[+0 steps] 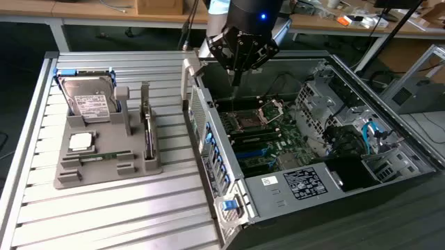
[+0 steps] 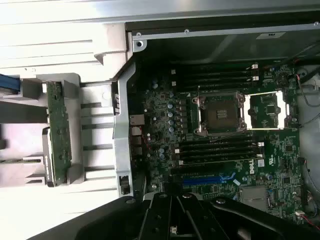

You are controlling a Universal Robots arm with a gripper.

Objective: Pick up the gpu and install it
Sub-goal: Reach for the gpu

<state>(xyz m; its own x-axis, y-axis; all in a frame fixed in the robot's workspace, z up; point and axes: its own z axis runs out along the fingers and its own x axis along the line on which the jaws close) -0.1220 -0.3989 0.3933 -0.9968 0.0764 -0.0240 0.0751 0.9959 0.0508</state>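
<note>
Overhead, the clenched, empty end effector (image 1: 236, 78) hangs above the computer case (image 1: 278, 192) while the gpu (image 1: 147, 133) stands edgewise in the grey holder (image 1: 104, 167) on the bench (image 1: 104, 219)

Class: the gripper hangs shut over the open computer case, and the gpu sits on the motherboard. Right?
Not quite: the exterior view shows the gpu standing on edge in the grey holder beside the case. The gripper does hang shut over the case.

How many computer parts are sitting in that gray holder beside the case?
4: the hard drive at the far end, the square chip in front of it, the green memory stick nearer still, and the gpu on edge at the exterior view's right. Nothing seems hidden.
</note>
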